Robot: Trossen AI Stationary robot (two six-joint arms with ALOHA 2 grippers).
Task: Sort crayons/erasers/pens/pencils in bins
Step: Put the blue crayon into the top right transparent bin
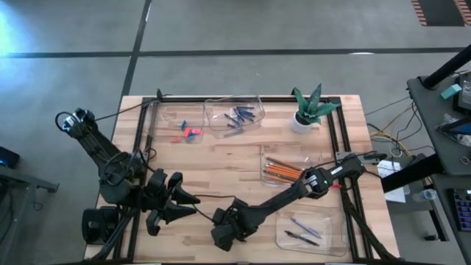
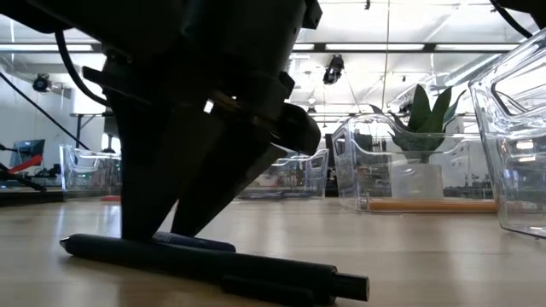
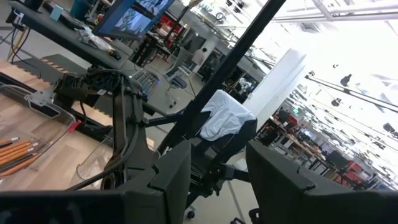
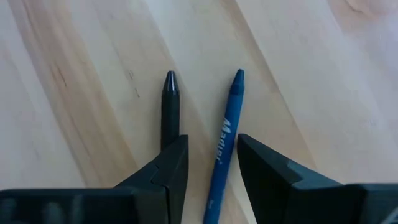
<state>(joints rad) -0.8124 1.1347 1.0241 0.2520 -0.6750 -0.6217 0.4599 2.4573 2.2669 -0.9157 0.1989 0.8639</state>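
One blue crayon (image 4: 225, 143) between right gripper (image 4: 211, 163) jaws; lettering possibly "Marker".

White lettering along the blue crayon (image 4: 225, 143), first letters look like "Ma", rest not legible, no other readable text on the table, bins or monitor behind

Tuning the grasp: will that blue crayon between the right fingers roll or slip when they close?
The blue crayon looks round and thin, so it will probably roll on the bare table. Its paper wrap should grip fairly well. The pen lies alongside; the open right gripper could nudge it.
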